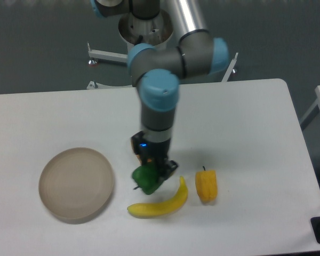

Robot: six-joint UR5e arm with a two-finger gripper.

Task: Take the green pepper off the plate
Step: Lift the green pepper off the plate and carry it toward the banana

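The green pepper hangs in the air just left of the banana's upper end, gripped by my gripper, which is shut on it. It is a small glossy dark-green lump below the black fingers. The round beige plate lies bare at the left of the table, well apart from the pepper and the gripper. The arm's wrist stands upright above the pepper and hides most of the orange piece behind it.
A yellow banana lies just below and right of the held pepper. A yellow-orange pepper with a dark stem sits to the right of the banana. The table's front edge runs close below the banana.
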